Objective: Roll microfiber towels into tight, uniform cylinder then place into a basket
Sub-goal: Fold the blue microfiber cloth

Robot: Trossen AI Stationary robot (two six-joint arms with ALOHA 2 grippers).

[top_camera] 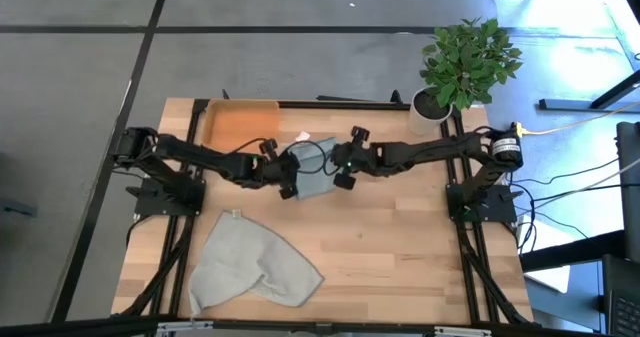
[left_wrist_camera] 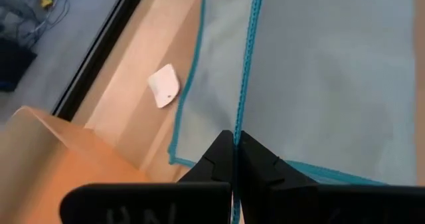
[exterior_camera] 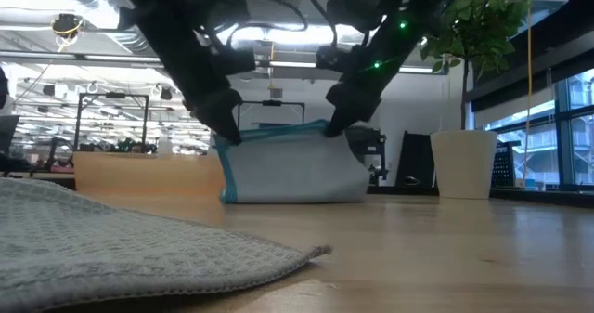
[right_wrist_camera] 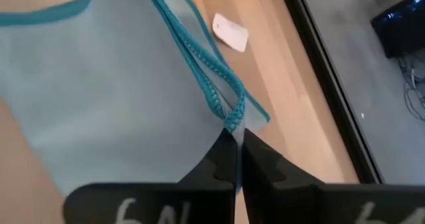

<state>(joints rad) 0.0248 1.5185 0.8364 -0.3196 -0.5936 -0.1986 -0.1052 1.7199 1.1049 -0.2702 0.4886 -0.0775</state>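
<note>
Both arms meet mid-counter beside the orange basket (top_camera: 240, 127), left gripper (left_wrist_camera: 235, 144) and right gripper (right_wrist_camera: 234, 132) each pinching the stitched edge of the blue towel (top_camera: 312, 172), lifted and sagging, so it looks light and floppy, best held by that hem.

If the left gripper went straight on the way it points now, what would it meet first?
Probably only the teal-blue towel itself: the left gripper is shut on its stitched edge, and the cloth fills the line ahead. Beyond lies the wooden table, though depth is unclear.
</note>
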